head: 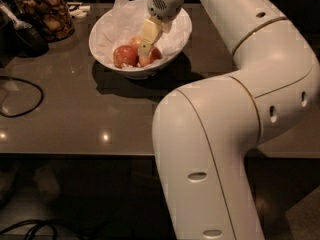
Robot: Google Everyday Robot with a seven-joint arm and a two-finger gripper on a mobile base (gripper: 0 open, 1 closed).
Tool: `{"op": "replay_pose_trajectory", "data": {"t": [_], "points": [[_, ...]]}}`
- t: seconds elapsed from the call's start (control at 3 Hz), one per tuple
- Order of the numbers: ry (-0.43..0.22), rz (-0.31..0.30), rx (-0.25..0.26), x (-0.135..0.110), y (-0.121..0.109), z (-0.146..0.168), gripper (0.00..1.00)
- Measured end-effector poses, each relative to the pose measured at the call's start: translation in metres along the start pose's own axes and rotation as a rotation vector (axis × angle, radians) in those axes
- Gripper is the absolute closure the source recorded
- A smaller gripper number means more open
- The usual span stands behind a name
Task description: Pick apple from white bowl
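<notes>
The white bowl (172,43), lined with crumpled white paper, stands at the back of the dark table. Three apples lie in it. The red-orange apple (155,55) is on the right. A darker red apple (125,56) lies to its left and a yellower one (135,41) behind. My gripper (145,51) reaches down into the bowl from above. Its tip is at the red-orange apple's left side, between it and the darker apple. It hides part of the red-orange apple.
A glass jar of brown snacks (47,14) stands at the back left, with a dark object (25,36) beside it. A black cable (20,96) loops on the table's left. My white arm (235,109) fills the right foreground. The table's front edge (75,154) runs below.
</notes>
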State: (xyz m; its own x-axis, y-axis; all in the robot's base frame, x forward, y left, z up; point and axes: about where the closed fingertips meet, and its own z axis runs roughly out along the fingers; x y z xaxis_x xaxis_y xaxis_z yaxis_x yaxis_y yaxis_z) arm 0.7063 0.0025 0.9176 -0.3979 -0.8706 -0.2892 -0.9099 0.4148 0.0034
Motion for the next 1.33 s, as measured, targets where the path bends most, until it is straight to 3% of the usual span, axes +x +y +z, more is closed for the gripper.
{"op": "replay_pose_trajectory", "data": {"t": [1.33], "points": [[0.012, 0.011, -0.035, -0.001, 0.000, 0.017, 0.22]]}}
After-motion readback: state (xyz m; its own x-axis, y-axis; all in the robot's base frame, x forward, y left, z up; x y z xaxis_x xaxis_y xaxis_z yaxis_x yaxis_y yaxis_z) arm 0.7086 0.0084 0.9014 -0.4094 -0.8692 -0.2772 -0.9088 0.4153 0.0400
